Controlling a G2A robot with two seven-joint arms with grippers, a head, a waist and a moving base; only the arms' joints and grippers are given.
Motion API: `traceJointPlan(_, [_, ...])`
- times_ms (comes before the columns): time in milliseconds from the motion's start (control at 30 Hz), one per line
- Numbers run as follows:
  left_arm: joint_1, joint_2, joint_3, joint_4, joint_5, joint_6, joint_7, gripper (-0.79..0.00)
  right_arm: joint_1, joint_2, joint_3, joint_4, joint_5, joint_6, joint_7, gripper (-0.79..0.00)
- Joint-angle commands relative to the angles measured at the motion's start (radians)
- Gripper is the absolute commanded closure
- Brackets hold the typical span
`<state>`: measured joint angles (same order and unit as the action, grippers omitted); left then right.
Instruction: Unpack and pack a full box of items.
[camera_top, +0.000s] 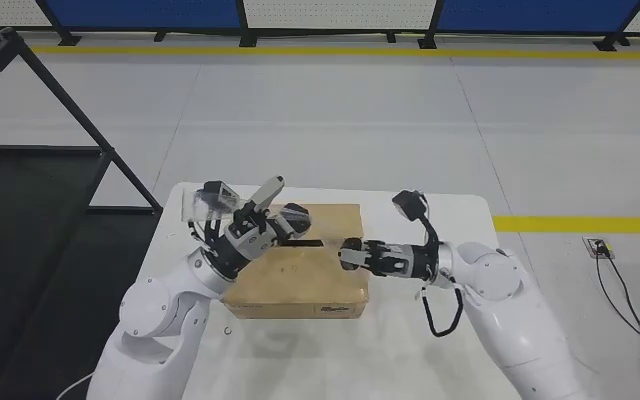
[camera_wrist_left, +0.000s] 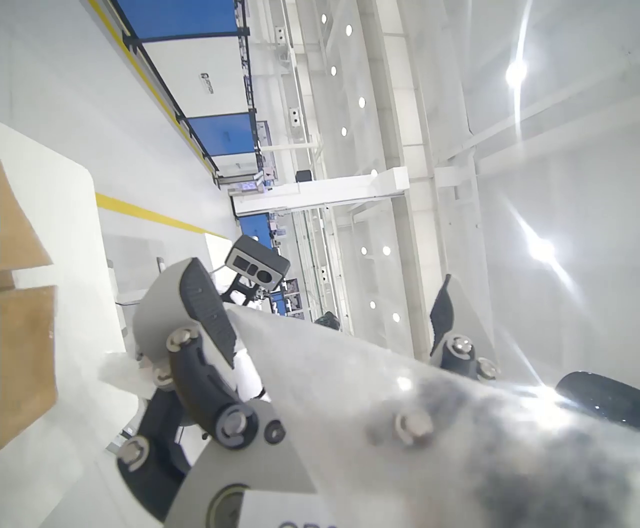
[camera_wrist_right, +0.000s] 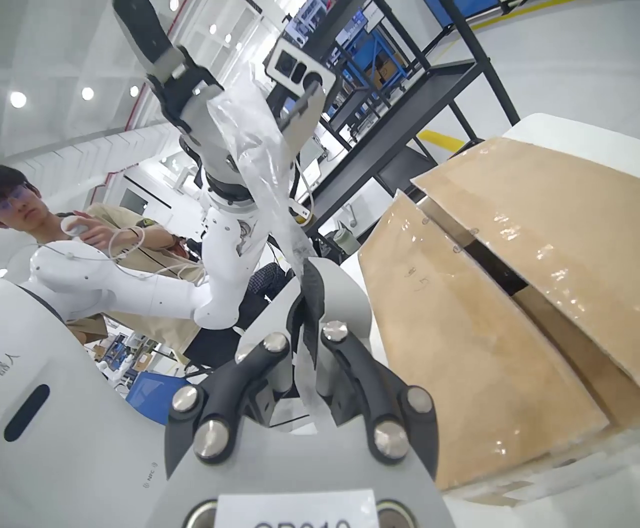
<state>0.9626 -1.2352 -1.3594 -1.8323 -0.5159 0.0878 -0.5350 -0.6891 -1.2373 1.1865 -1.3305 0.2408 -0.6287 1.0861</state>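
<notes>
A brown cardboard box (camera_top: 300, 270) with glossy tape on its lid sits on the white table (camera_top: 420, 340). Its two top flaps lie almost flat, with a narrow dark slit open between them. The right gripper (camera_top: 346, 255) is just beside the box's right edge, near the end of that slit. Its jaws are pinched narrow on the lower end of a strip of clear crinkled plastic film (camera_wrist_right: 260, 165). From there the film runs up to the left gripper (camera_top: 240, 195), which is raised above the box's far left corner. The left gripper's jaws stand wide apart, with dark ribbed pads (camera_wrist_left: 205, 305) facing inward on each side. The film lies across the palm between them, and the fingertips are well apart from each other
</notes>
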Motion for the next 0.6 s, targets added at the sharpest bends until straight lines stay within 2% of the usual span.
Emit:
traceJointPlan(0, [0.0, 0.001, -0.006, 0.004, 0.026, -0.005, 0.015, -0.785, 0.0, 0.002, 0.01, -0.007, 0.009, 0.013, -0.017, 0.0])
traceJointPlan(300, [0.015, 0.011, -0.055, 0.057, 0.051, 0.007, 0.012, -0.785, -0.02, 0.015, 0.046, -0.097, -0.081, 0.084, -0.129, 0.0])
traceJointPlan(567, [0.073, 0.026, -0.165, 0.136, 0.042, -0.018, 0.002, -0.785, -0.015, 0.022, 0.041, -0.202, -0.318, 0.242, -0.241, 0.0])
